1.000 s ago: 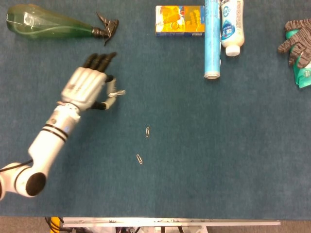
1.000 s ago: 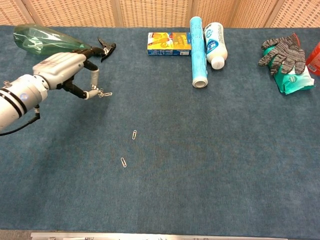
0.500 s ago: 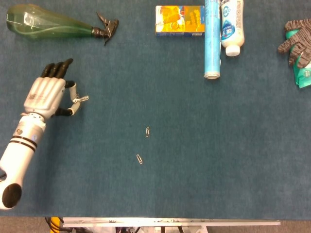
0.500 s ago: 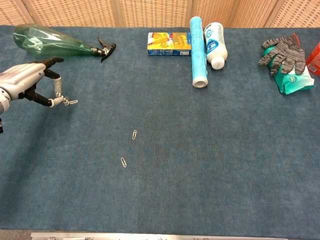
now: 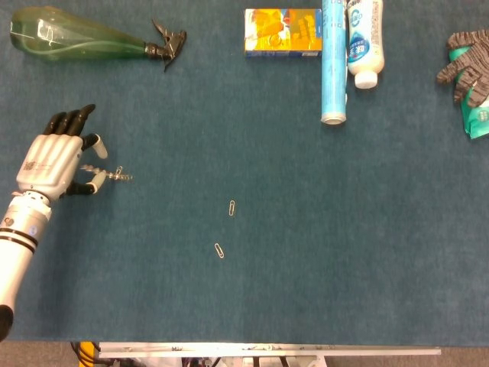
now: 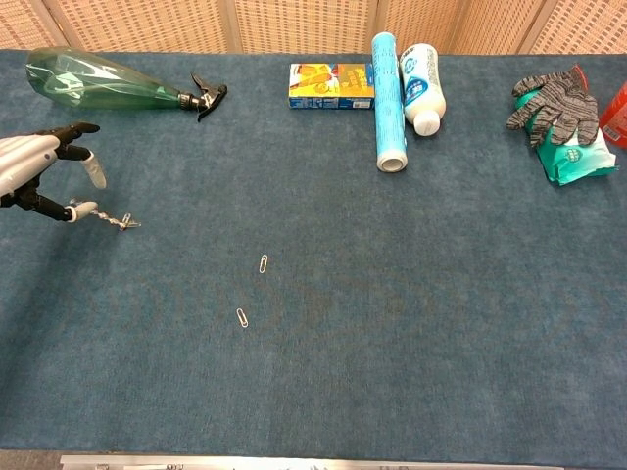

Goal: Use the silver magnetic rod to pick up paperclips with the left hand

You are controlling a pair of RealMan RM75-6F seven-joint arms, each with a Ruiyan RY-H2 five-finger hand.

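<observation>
My left hand [image 5: 52, 159] [image 6: 29, 166] sits at the far left of the blue table, fingers spread. The thin silver magnetic rod [image 5: 105, 174] [image 6: 110, 217] lies just off the thumb tip, pointing right, with small clips clinging to its far end. The forefinger stands apart from the thumb and no longer pinches the rod. Two loose paperclips lie mid-table to the right: one [image 5: 232, 207] [image 6: 263, 263] and another [image 5: 219, 250] [image 6: 241, 316] nearer the front. The right hand shows in neither view.
A green spray bottle [image 5: 76, 40] [image 6: 108, 78] lies at the back left. An orange box [image 5: 283, 30], a blue tube [image 5: 334, 61] and a white bottle [image 5: 364, 46] lie at the back centre. A grey glove [image 6: 554, 98] on a green packet is at the back right.
The left hand moved left and toward the front with the rod pinched. Its forefinger has now lifted off, and the rod lies beside the thumb.
</observation>
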